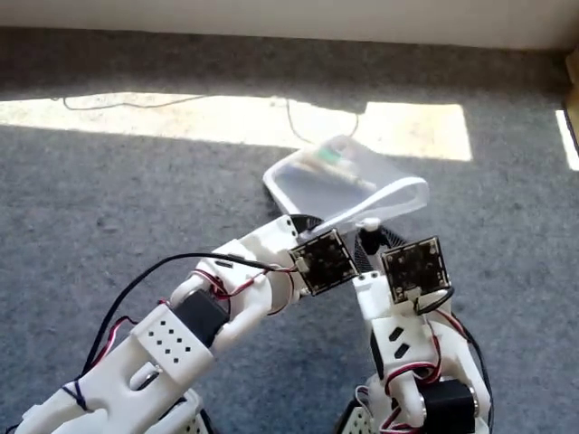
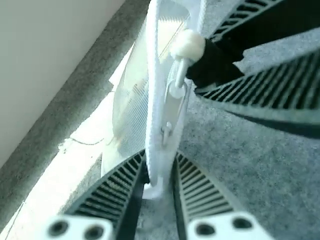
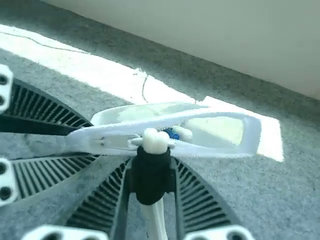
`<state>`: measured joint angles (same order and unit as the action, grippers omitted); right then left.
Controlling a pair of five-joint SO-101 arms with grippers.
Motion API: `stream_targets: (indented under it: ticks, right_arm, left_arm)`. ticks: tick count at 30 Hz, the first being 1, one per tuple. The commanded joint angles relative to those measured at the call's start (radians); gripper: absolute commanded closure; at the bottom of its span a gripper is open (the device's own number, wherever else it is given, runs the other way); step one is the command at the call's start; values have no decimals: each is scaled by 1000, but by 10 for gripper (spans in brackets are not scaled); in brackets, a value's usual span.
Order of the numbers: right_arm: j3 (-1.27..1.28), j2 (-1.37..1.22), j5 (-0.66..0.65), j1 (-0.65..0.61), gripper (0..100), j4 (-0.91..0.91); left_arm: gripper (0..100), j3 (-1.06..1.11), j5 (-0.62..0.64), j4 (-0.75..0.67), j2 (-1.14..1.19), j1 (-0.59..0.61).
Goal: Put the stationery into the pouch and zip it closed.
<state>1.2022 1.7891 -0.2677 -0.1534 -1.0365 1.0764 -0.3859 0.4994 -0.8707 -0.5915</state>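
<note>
Evidently the zipping is in hand: the translucent white plastic pouch (image 1: 348,185), stationery (image 1: 324,159) inside, is held above grey carpet (image 1: 136,199), the left gripper (image 2: 161,165) pinching its zip tape, the right gripper (image 3: 151,172) clamped on the black white-beaded pull (image 3: 152,160), which next wants drawing steadily along the gaping mouth.

One translucent pouch (image 1: 348,185) being held up, one zipper pull (image 2: 175,97) hanging on it, one small blue item (image 3: 173,134) showing inside, two grippers clamping, left gripper (image 2: 160,160) and right gripper (image 3: 150,167), one thin cable (image 1: 181,101) lying on the carpet (image 1: 109,199).
</note>
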Motion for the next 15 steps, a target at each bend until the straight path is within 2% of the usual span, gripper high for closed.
stream_targets:
  ticks: [1, 5, 10, 15]
  right_arm:
    - [-12, 4, 12, 73, 993, 65]
    - [-12, 4, 14, 85, 993, 70]
    - [-12, 4, 14, 99, 993, 71]
    - [-10, 4, 14, 156, 993, 99]
  left_arm:
    - [995, -4, 44, 112, -139, 50]
    - [995, 25, 44, 192, -245, 50]
    - [995, 77, 44, 207, -325, 54]
    - [995, 82, 44, 259, -395, 110]
